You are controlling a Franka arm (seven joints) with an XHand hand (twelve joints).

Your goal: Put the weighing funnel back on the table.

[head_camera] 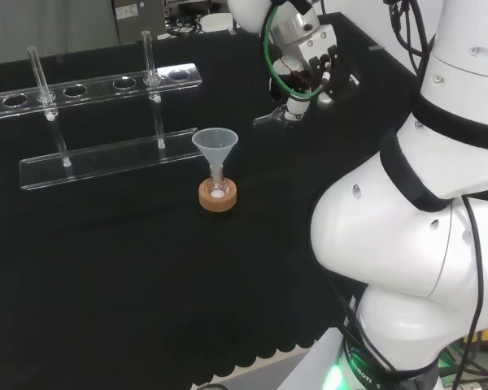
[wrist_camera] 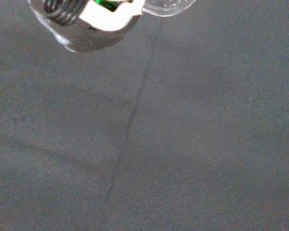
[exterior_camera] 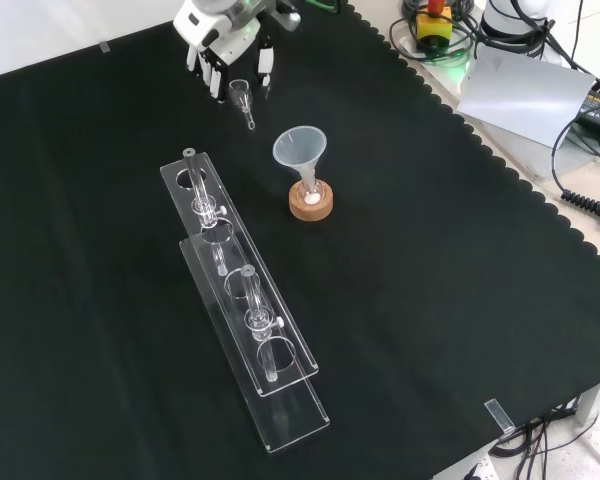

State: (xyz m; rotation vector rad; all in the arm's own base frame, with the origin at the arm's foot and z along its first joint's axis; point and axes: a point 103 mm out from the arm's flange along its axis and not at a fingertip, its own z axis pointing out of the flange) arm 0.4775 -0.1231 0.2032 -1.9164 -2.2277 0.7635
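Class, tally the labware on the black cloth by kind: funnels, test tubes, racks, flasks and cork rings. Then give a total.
Funnels: 2, the funnel and the weighing funnel
Test tubes: 2
Rack: 1
Flask: 1
Cork ring: 1
Total: 7

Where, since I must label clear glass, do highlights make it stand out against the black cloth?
Head view: bright edges outline the rack and the funnel. Front view: the weighing funnel by the hand shows as thin pale lines. Wrist view: the cloth reads washed-out grey.
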